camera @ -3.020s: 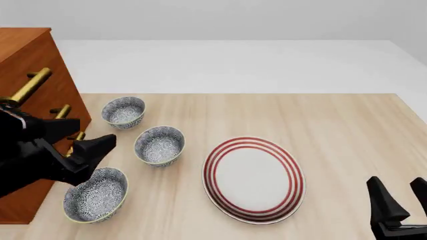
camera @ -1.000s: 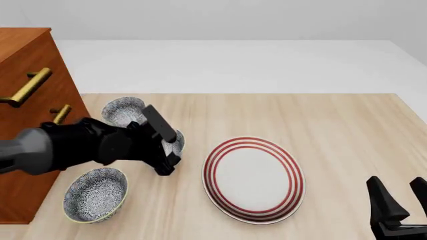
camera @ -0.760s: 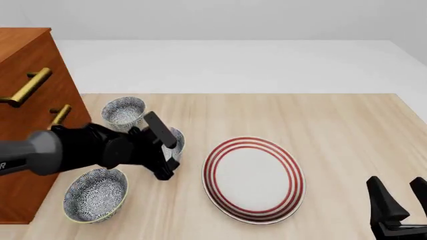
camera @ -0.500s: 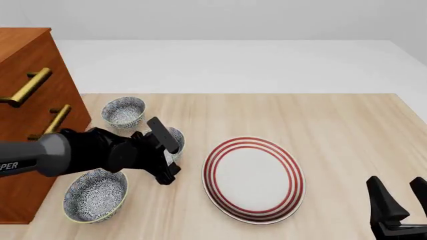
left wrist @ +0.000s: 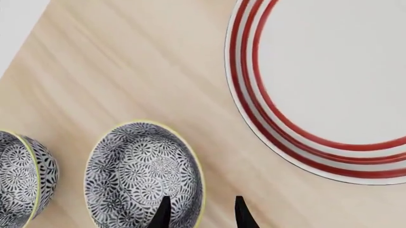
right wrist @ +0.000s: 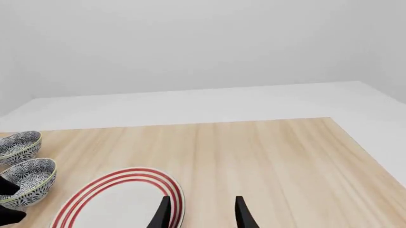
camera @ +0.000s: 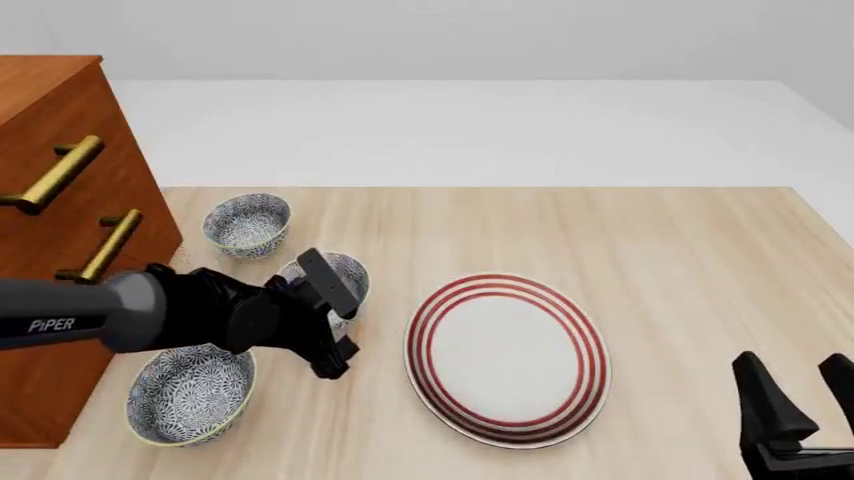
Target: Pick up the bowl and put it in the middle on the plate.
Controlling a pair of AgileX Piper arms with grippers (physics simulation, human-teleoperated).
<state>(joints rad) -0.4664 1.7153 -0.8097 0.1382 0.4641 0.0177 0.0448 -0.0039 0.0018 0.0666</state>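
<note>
Where the bowl (camera: 351, 272) sits: on table (camera: 667, 250), just left of the plate (camera: 507, 358), not touching it; mid one of 3 bowls, partly hidden under left arm in front view.
Left gripper (left wrist: 201, 216): jaws apart at moderate width, nothing held. In its wrist view one fingertip is over the bowl's inside and the other over bare wood, so they straddle the plate-side rim. Can't tell if either tip touches the wall yet.
Right gripper (camera: 801, 415): parked at near right corner, well apart from all dishes, fingers spread, empty.
Far bowl (camera: 247, 222): near-twin, slightly smaller, just beyond the target; not the one wanted.
Wide bowl (camera: 191, 388): bolder pattern, near edge, under/beside left forearm.
Cabinet (camera: 54, 110): wooden, brass handles, at left edge.
Step in hand (my read): settling onto rim for a pinch grasp; pickup not yet made.
How to do it well: go straight down till wall is well betw. fingers, inner tip clear of the bowl floor, then close gently. Thin glazed rim prob. slips, so grip deep, not at the lip.
Watch: forearm vs wide bowl when lifting. Lift vertical first, then traverse to plate ctr, inside the red rings.
</note>
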